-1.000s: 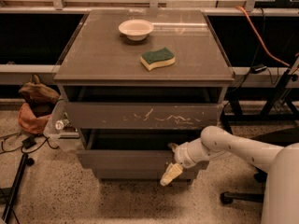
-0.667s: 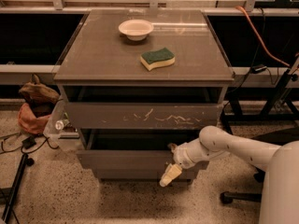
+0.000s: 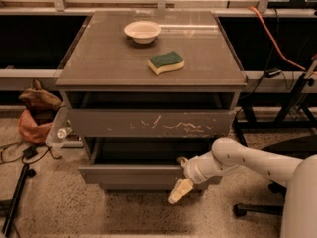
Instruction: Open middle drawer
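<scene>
— Speckled stone floor [image 3: 64, 217] spreads in front of a grey-brown cabinet [image 3: 109, 68] that stands against a dark, railed background. Open floor lies straight ahead of the cabinet. A brown and orange bag [image 3: 37, 115] and dark cables crowd its left side, and black frame legs [image 3: 292, 108] crowd its right.

— Where is the middle drawer?

— The middle drawer [image 3: 129, 174] sits low in the cabinet, under the top drawer [image 3: 148, 123], whose front is streaked with white scratches. Both stand pulled out, with dark gaps behind their fronts. The middle drawer's plain front runs left to right, its long axis level, facing the camera and the open floor.

— And the robot?

— Its white arm [image 3: 247, 162] reaches in from the lower right. The gripper [image 3: 178, 191] hangs at the right part of the middle drawer's lower edge, pointing down and to the left. It is spread open; whether it touches the front cannot be told.

— Has anything moved since a second ago?

— Yes, slightly. The middle drawer's front and the gripper have come a little further out.

— What rests on top?

— A white bowl [image 3: 142, 31] sits near the back, and a green and yellow sponge [image 3: 166, 62] lies nearer the front, apart from it.
</scene>
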Controlling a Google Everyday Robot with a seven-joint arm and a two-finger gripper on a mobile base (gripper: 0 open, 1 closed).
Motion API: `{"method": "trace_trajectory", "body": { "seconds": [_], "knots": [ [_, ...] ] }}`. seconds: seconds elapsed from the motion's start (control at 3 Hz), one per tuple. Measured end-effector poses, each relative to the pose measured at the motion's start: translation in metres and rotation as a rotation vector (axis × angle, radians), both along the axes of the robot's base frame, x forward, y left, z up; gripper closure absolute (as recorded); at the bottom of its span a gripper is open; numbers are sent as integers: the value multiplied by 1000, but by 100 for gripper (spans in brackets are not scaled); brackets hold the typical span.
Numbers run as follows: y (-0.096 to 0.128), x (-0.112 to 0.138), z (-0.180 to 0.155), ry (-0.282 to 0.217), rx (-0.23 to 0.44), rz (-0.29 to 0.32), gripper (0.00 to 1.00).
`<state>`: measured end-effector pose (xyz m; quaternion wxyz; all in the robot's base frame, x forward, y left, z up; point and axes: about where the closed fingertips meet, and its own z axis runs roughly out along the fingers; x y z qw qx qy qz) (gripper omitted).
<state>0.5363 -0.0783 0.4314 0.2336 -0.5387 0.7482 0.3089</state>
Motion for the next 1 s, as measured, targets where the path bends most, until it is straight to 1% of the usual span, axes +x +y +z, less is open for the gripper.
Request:
{"method": "trace_trajectory", "body": {
  "seconds": [0.33,0.67,1.0],
  "knots": [
    [0,0,6,0,0,0,0],
    [9,-31,38,-25,79,-18,0],
    [-2,-108,31,56,131,-46,0]
  ]
}}
